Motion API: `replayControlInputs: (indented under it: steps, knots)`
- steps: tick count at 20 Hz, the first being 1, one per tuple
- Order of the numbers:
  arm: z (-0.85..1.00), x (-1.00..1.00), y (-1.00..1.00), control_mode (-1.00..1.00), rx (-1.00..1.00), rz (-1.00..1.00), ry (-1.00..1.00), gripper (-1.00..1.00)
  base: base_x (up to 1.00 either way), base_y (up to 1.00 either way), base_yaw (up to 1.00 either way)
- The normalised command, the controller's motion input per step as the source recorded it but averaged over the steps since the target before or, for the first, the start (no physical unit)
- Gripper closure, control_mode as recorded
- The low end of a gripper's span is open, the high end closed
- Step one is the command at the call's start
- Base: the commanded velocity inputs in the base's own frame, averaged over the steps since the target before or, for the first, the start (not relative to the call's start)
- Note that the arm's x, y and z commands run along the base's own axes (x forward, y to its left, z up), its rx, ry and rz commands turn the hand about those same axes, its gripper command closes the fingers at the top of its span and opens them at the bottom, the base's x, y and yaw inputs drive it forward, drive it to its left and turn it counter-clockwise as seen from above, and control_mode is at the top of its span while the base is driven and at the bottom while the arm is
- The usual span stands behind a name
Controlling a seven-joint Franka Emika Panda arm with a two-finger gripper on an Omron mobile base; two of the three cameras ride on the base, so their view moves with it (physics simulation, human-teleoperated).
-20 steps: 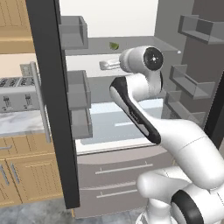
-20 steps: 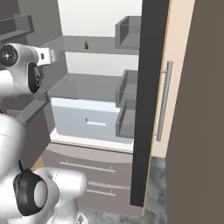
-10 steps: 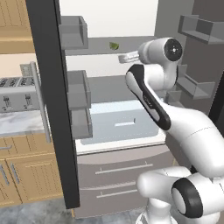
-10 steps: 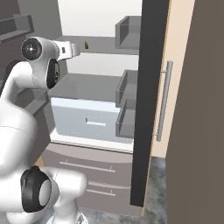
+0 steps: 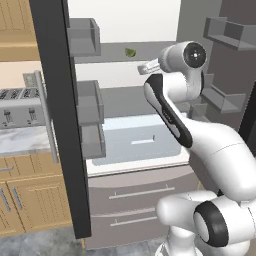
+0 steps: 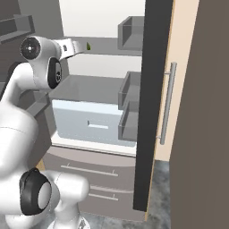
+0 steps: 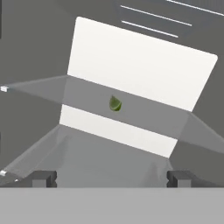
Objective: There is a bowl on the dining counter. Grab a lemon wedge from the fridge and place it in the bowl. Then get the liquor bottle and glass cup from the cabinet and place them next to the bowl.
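Two things worry us most as we reach into the open fridge: the lemon wedge is small and sits alone on the upper shelf, back toward its rear edge, so a slightly high or low approach could knock the shelf's front edge or nudge the wedge against the back wall. We judge it a light, rounded thing that could roll or skid if one finger touches it first

We see the gripper in the hand view with its dark fingertips standing wide apart, jaws open and holding nothing, with the wedge centred between them but well ahead. We still have the whole reach to make, so we're early in the task. In the left base view the white hand points at the shelf from the front, near its front edge, and any sag would bring it down onto the shelf

Now the room, from big to small. We have both fridge doors swung open, the dark left door with its bins close beside the arm, the right door likewise with bins. Below the shelves sit the pale crisper drawer and the grey freezer drawers. Wooden cabinets and a toaster on the marble counter lie left
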Motion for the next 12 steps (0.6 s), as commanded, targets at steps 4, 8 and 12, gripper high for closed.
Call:
replayControlInputs:
  steps: [4, 8, 12]
  knots:
    - [0.00, -0.01, 0.00, -1.00, -0.05, 0.00, 0.00, -1.00, 0.00, 0.00, 0.00]
    - [0.01, 0.10, -0.01, -1.00, 0.00, 0.00, -0.02, -1.00, 0.00, 0.00, 0.00]
    - [0.00, 0.00, 0.00, 1.00, 0.00, 0.00, 0.00, -1.00, 0.31, 0.00, 0.00]
